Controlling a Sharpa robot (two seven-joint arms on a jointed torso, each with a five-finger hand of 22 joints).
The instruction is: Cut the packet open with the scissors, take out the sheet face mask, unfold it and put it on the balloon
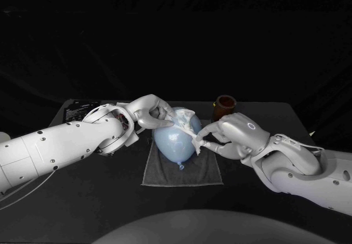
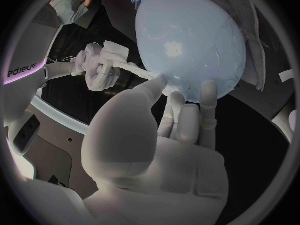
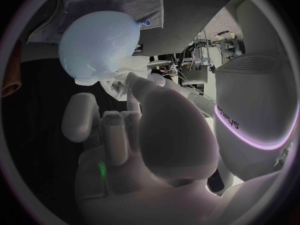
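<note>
A pale blue balloon (image 1: 176, 141) (image 2: 187, 40) (image 3: 100, 42) lies on a grey towel (image 1: 183, 173), knot toward me. The white sheet mask (image 1: 187, 120) (image 2: 139, 73) (image 3: 116, 86) is draped over the balloon's far end and right side. My left hand (image 1: 150, 114) (image 2: 162, 150) is at the balloon's far left and pinches the mask's edge between thumb and a finger. My right hand (image 1: 224, 133) (image 3: 144, 135) is against the balloon's right side and pinches the mask's other edge, so the sheet stretches between both hands.
A brown jar (image 1: 224, 105) (image 3: 9, 82) stands just behind my right hand. A dark flat object (image 1: 81, 109) lies at the table's far left corner. The towel (image 2: 253, 32) (image 3: 119, 5) spreads beneath the balloon and toward the table's near edge.
</note>
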